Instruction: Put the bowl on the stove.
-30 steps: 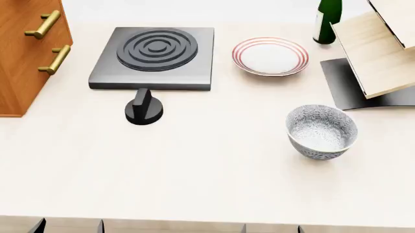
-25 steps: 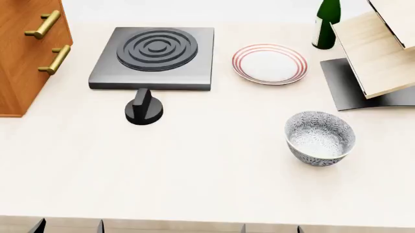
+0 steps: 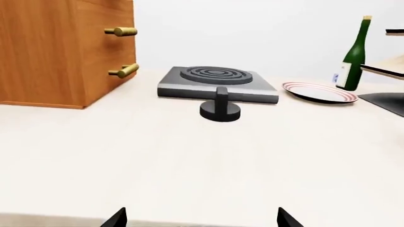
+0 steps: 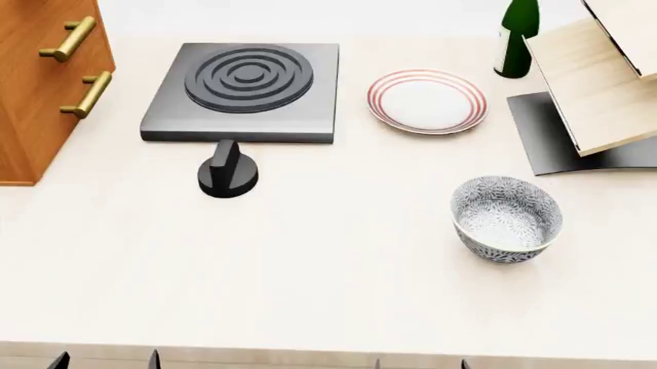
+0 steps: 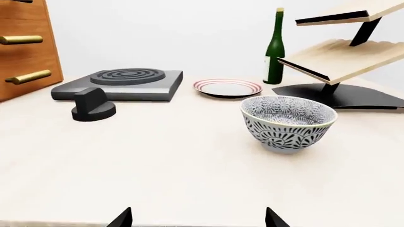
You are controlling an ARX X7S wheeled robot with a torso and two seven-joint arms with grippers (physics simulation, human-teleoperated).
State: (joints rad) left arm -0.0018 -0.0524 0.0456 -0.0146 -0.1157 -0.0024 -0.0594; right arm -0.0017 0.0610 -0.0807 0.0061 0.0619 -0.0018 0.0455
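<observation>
The bowl (image 4: 506,219), white with a grey floral pattern, stands upright on the pale counter at the right front; the right wrist view shows the bowl (image 5: 288,123) ahead and slightly right. The stove (image 4: 245,91), a dark grey slab with one ringed burner, lies at the back left, and the stove (image 3: 218,82) is far ahead of the left wrist. My left gripper (image 4: 106,361) and right gripper (image 4: 421,364) sit at the counter's near edge, only their tips showing. The left gripper (image 3: 200,220) and right gripper (image 5: 198,218) are open with nothing between the fingers.
A black round knob (image 4: 228,171) stands just in front of the stove. A white plate with red rings (image 4: 426,101) lies right of the stove. A green bottle (image 4: 518,34) and a wooden tiered rack (image 4: 601,77) fill the back right. A wooden drawer cabinet (image 4: 41,84) stands at left.
The bowl, plate and bottle shifted slightly toward me early on, then stayed still. Both grippers' tips slid a little left and lower at the near edge.
</observation>
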